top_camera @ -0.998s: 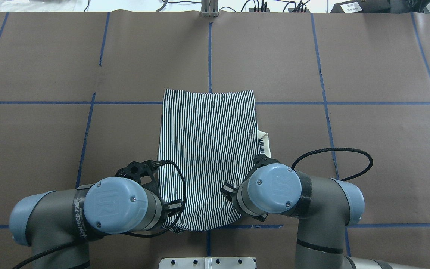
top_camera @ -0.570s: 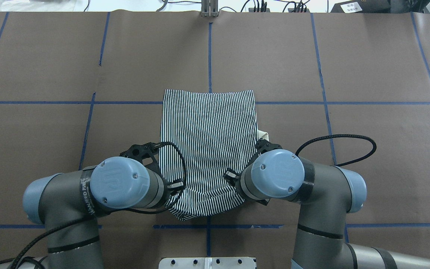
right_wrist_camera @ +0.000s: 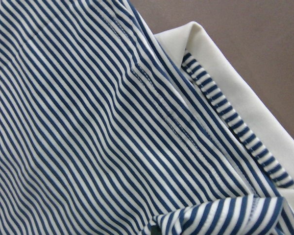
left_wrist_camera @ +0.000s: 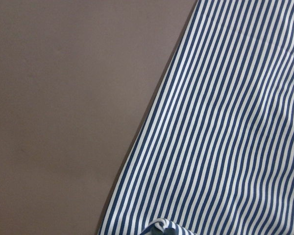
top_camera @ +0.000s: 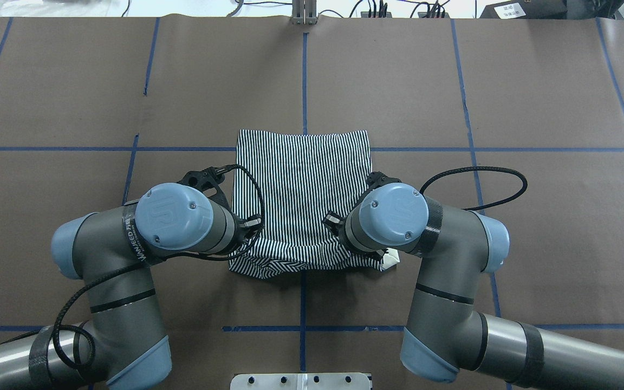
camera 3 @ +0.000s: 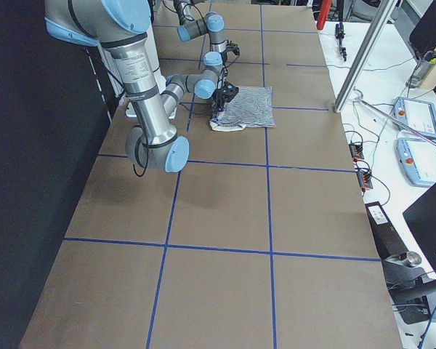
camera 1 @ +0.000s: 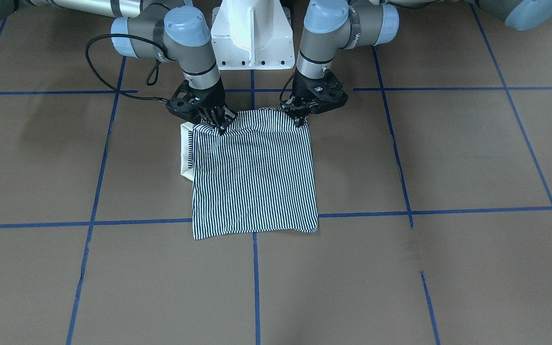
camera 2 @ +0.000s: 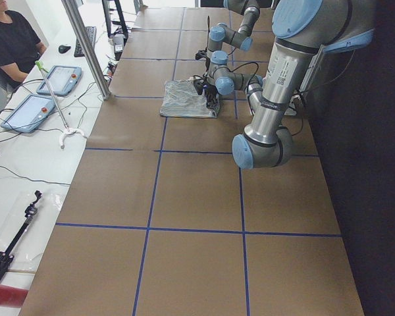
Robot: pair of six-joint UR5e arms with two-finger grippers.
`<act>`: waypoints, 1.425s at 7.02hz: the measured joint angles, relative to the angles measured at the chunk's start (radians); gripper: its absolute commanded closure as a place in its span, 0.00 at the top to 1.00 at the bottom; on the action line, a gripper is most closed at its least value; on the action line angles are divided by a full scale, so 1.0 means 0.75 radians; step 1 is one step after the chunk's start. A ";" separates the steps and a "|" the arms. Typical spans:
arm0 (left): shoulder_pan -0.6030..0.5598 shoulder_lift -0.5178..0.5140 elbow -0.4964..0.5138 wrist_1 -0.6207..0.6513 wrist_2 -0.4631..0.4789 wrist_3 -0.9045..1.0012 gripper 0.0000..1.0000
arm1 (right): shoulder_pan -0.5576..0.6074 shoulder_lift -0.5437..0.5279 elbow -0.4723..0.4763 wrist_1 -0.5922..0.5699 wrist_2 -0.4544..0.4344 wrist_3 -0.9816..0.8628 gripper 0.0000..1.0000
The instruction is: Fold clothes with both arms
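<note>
- the shirt (top_camera: pixel 301 179) sits mid-table (top_camera: pixel 534 97), already narrowed to a striped oblong. its far hem lies flat where the tape lines cross.
- the left gripper (camera 1: pixel 300 119) is clenched on the near corner on its side.
- the right gripper (camera 1: pixel 219 127) is clenched on the other near corner, with cloth bunched between its fingers.
- a second ago the near edge lay down by the tape line (top_camera: pixel 344 328) closest to the robot. now it has been drawn well forward of that line, and both arms have reached out with it.
- that edge is raised and sags a little between the two grips. the rest of the cloth lies flat on the table.
- the collar (camera 1: pixel 186 154) pokes out sideways on the right arm's side, lying on the table beside the stripes.
- to my eye the lengthwise halving fold is under way, but the held edge has not yet reached halfway.
- next, i'd say, both corners need to travel level over to the far hem, then be laid down together.
- the risks i see are the sagging middle dragging a crease and the collar being left sticking out.
</note>
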 measured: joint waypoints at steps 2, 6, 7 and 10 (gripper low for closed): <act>-0.069 -0.036 0.042 0.002 -0.001 -0.018 0.07 | 0.111 0.100 -0.101 -0.001 0.012 -0.003 0.00; -0.434 -0.315 0.655 -0.283 -0.032 0.206 1.00 | 0.381 0.419 -0.698 0.213 0.083 -0.155 1.00; -0.477 -0.325 0.710 -0.325 -0.035 0.263 1.00 | 0.408 0.437 -0.779 0.274 0.042 -0.214 1.00; -0.529 -0.320 0.712 -0.345 -0.130 0.330 1.00 | 0.484 0.447 -0.833 0.298 0.094 -0.427 1.00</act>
